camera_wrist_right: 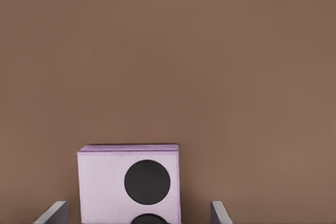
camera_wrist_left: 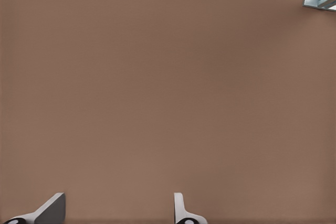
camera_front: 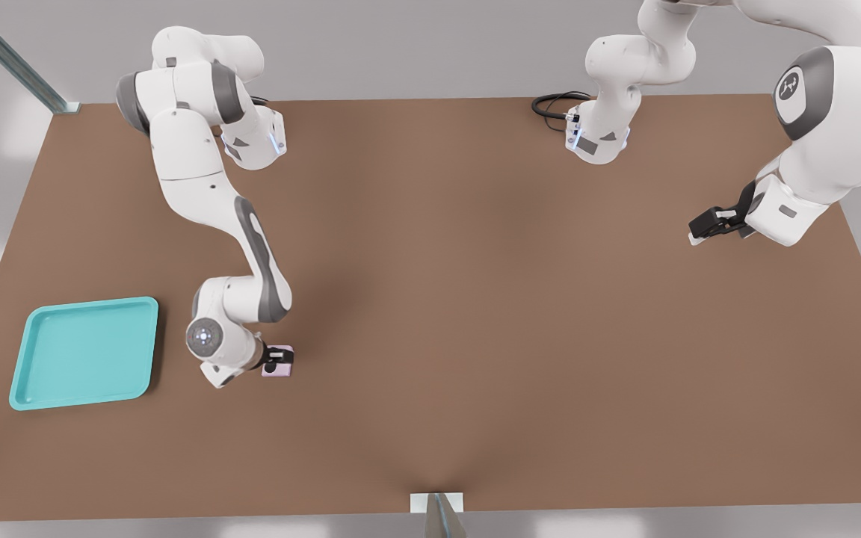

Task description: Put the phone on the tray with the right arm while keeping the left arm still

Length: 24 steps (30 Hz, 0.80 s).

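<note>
Brown bench is carrying everything, largest first: the right arm is reaching down near the front view's left, the turquoise tray is lying flat just to the front view's left of its wrist, and the small pink-lilac phone is resting on the bench, off the tray. The end effector is sitting directly over the phone, fingers spread and standing apart from the phone's two edges, nothing gripped. Judged step: lining up for the grasp. Doing it well is likely meaning centring the slab between the fingers, descending until the pads are flanking its sides, then squeezing squarely so the phone is not twisting before the lift toward the tray.
</note>
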Tool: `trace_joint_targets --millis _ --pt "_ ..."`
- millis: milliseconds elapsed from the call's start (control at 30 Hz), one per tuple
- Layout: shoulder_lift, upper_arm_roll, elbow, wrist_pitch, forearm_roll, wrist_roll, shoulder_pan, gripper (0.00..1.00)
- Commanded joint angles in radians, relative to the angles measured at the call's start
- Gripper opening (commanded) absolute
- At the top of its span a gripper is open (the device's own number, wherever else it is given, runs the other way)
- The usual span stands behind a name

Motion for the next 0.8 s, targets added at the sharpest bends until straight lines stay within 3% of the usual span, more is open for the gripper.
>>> trace_joint_targets --millis 0,200,767 --pt "-0.001 0.003 -0.004 0.061 -0.026 0.004 0.000 1.00" --pt "0.001 0.014 -0.004 0.058 -0.097 0.022 0.001 1.00" --pt "0.021 0.022 -0.013 0.080 -0.095 0.063 0.001 1.00"
